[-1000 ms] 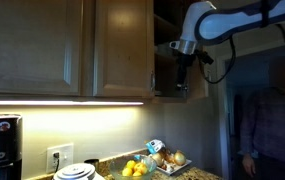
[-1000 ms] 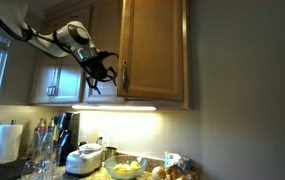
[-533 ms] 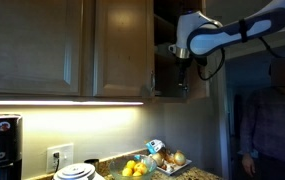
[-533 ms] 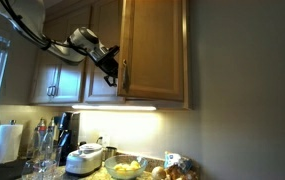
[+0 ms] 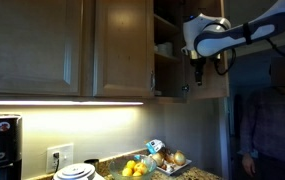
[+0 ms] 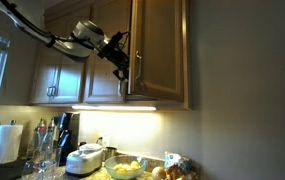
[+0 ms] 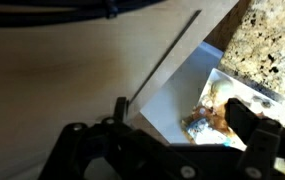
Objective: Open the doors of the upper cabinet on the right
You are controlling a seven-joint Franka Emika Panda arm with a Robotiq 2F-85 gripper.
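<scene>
The medium-brown wooden upper cabinet (image 5: 122, 50) hangs on the wall. Its tall panelled right door (image 6: 160, 50) stands ajar, showing white cups (image 5: 164, 47) inside. The black claw (image 6: 125, 66), spread wide and gripping nothing, sits beside the slim silver bar handle (image 6: 138, 68).

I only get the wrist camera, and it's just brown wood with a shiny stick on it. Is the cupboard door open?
Observer: Partly. In an exterior view the door stands swung out from the upper cabinet, not flat against it.
Operator: Ooh! What's in there?
Observer: White cups sit on a shelf inside. They show through the opening in an exterior view.
</scene>
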